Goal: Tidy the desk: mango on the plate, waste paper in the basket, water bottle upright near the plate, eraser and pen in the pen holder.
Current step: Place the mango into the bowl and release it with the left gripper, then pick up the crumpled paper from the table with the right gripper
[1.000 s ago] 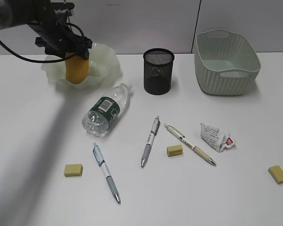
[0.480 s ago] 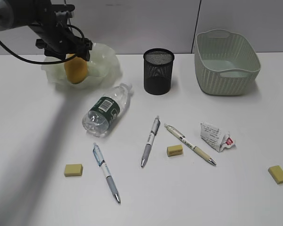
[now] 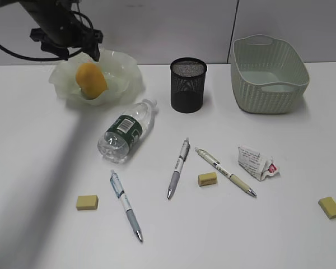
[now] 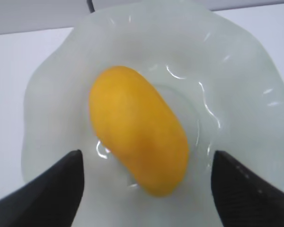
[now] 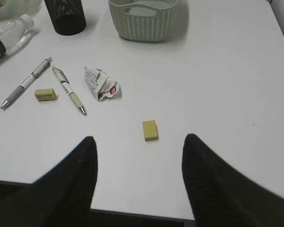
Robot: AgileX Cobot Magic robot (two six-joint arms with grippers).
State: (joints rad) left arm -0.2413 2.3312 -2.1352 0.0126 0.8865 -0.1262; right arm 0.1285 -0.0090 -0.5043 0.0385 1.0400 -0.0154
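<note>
Seemingly unreadable: water bottle (image 3: 125, 130) label, waste paper (image 3: 256, 162) print.

Three pens are lying on the counter (image 3: 39, 162): one (image 3: 126, 205), a second (image 3: 179, 167), a third (image 3: 225, 171). Three erasers are sitting there too: (image 3: 87, 202), (image 3: 207, 179), (image 3: 330, 207). One mango (image 3: 91, 80), one plate (image 3: 123, 73), one water bottle (image 3: 127, 131), one pen holder (image 3: 188, 84), one basket (image 3: 269, 66) and one waste paper (image 3: 257, 162) are showing.

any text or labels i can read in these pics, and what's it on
None can be read.
water bottle: dark green label with pale marks, too small to read.
waste paper: fine print and a small red mark, too blurred.
pens: no legible lettering.
</note>
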